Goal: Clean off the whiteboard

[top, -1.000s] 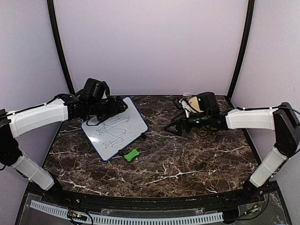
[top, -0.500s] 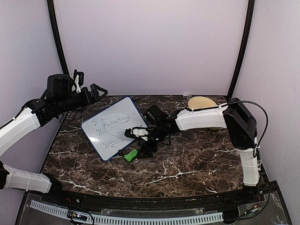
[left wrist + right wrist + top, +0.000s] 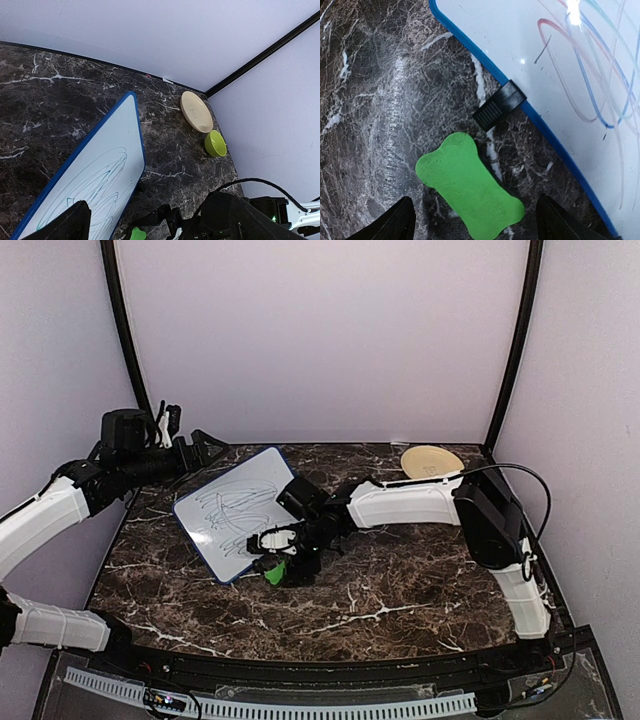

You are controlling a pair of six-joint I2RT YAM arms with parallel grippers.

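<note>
The right wrist view shows the right end effector (image 3: pixel 472 212) open, its two dark fingertips (image 3: pixel 395 222) spread to either side of a green bone-shaped eraser (image 3: pixel 470 192) that lies flat on the marble-patterned table (image 3: pixel 375 100), with a gap on each side. Just beyond the eraser sits a small black ribbed clip (image 3: pixel 499 105) against the blue rim of the whiteboard (image 3: pixel 545 55). Only this view shows that the scribbles are looping lines in red, blue and pale green; they form no letters that I can read. From the top external view the same marks look merely dark, but it places things: the whiteboard (image 3: pixel 243 512) lies flat on the table, just beside and beyond the right end effector (image 3: pixel 283 558), which hangs low over the eraser (image 3: pixel 279 572), while the left end effector (image 3: pixel 188 432) is raised off the table past the board's far corner, its fingers apart and holding nothing. The left wrist view looks down along the whiteboard (image 3: pixel 95 175) and alone shows a small green bowl (image 3: pixel 215 143) just beside the beige plate (image 3: pixel 196 111), well apart from both end effectors near the far wall. The plate bears a faint centre mark too small to read.
</note>
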